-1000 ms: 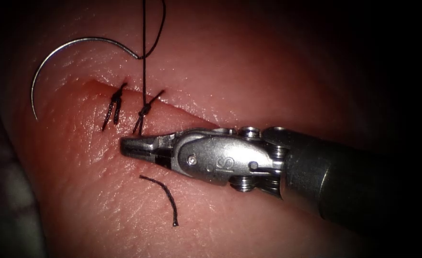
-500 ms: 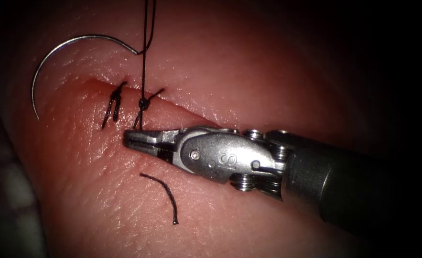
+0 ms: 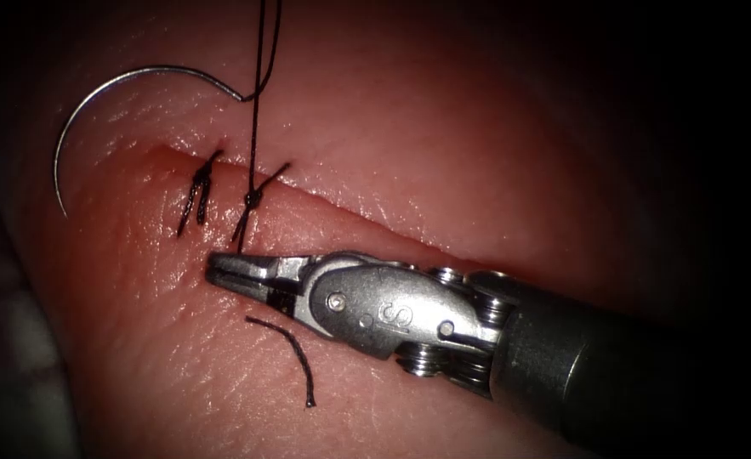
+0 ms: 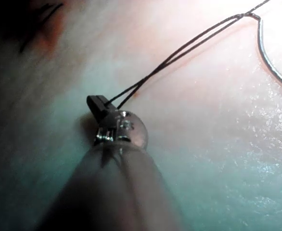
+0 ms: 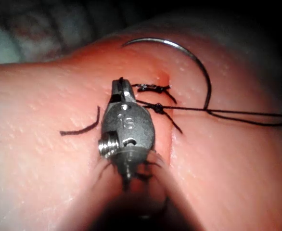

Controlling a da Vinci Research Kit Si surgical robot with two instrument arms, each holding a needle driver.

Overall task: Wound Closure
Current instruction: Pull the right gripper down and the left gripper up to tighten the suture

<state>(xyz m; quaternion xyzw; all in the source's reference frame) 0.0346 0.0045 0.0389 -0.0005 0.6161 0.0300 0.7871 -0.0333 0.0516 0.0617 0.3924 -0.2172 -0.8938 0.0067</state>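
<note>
Pink, glistening pork tissue [image 3: 443,144] bearing an oblique cut [image 3: 366,223] partly closed at its left end by two dark knotted stitches — a finished one [image 3: 198,185] and a second knot [image 3: 253,198]. The thin curved steel needle [image 3: 94,106] lies free on the tissue surface to the left of the cut, outside the tissue and held by neither tool. Dark thread [image 3: 258,93] runs taut from the second knot up to the left arm's end effector [image 4: 98,105], which is clenched on the doubled strand. The right arm's silver end effector [image 3: 222,272] sits just below the second knot — its jaws pressed together, the short tail of that knot meeting their tip. A loose cut piece of thread [image 3: 290,353] lies on the tissue nearby.
</note>
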